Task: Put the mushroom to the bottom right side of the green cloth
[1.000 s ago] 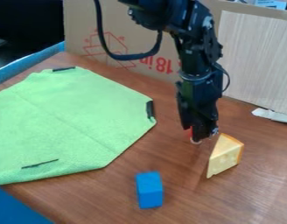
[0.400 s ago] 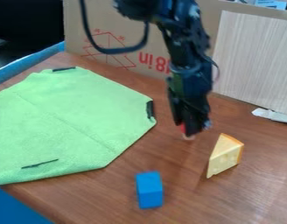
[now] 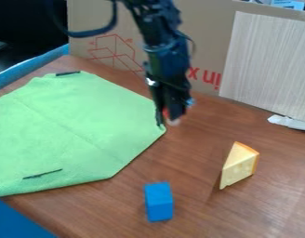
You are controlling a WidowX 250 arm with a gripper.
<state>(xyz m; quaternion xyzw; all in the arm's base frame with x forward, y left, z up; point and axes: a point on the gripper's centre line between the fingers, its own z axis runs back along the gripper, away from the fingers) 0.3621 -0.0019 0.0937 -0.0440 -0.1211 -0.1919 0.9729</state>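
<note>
The black gripper point(image 3: 170, 116) hangs above the right corner of the green cloth point(image 3: 74, 125). It is shut on the mushroom point(image 3: 174, 122), of which a little red and a pale part show between and below the fingers. Most of the mushroom is hidden by the gripper. The cloth lies spread on the left part of the brown table, its lower right edge slanting from that corner down to the left.
A yellow cheese wedge point(image 3: 239, 165) stands to the right of the cloth. Nearer the front is a blue block point(image 3: 159, 201). Cardboard point(image 3: 208, 42) and a pale wood-grain panel point(image 3: 270, 65) rise behind the table, with a white scrap point(image 3: 290, 122) at the right.
The gripper has moved left and up in the view, from beside the cheese wedge to the cloth's right corner, carrying the mushroom. The cloth, wedge and block have kept their places.
</note>
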